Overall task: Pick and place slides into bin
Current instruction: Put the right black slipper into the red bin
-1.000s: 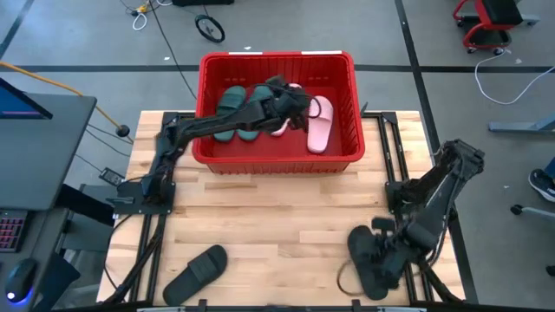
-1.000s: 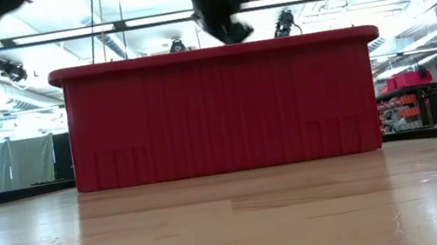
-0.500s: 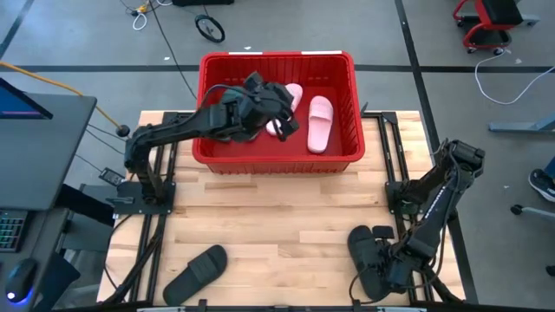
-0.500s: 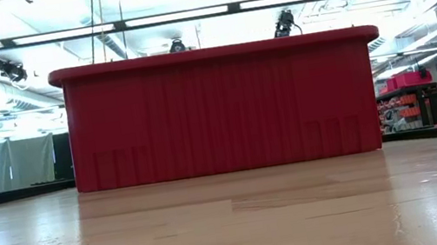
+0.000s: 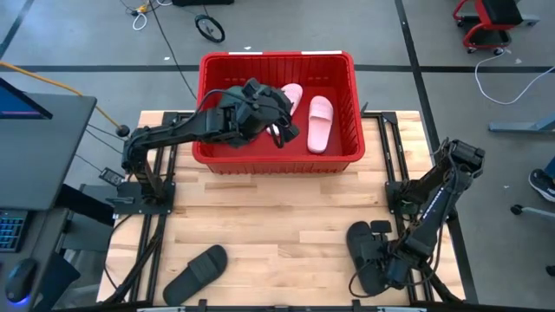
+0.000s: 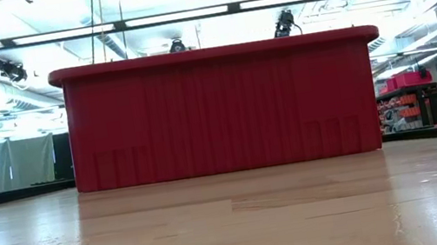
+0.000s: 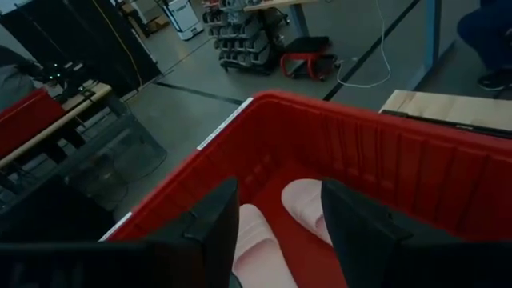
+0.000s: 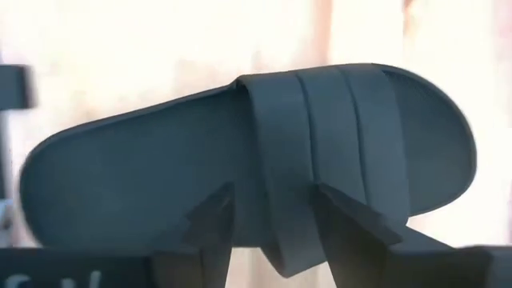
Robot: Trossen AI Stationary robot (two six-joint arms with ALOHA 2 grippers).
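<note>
The red bin [image 5: 277, 61] stands at the table's far middle; the low view shows its ribbed near wall [image 6: 217, 114]. Two pale pink slides [image 5: 319, 121] [image 7: 308, 204] lie on its floor. My left gripper [image 5: 279, 121] [image 7: 280, 232] hovers open above the bin's inside with nothing between its fingers. One black slide [image 5: 362, 251] [image 8: 240, 176] lies sole-down at the table's near right. My right gripper [image 5: 383, 265] [image 8: 276, 228] points down over it, open, one finger over its footbed, the other over its strap [image 8: 320, 136]. Another black slide [image 5: 195, 273] lies at the near left.
Bare wooden table [image 5: 277, 217] lies between the bin and the two black slides. The arms' bases and dark frame rails [image 5: 147, 199] run along the table's left and right edges. A cable [image 5: 347, 282] loops beside the right black slide.
My left gripper has risen out of the bin and drawn back toward the table's left, empty, leaving the pink slides lying in the bin. My right gripper has gone down onto the black slide at the near right.
</note>
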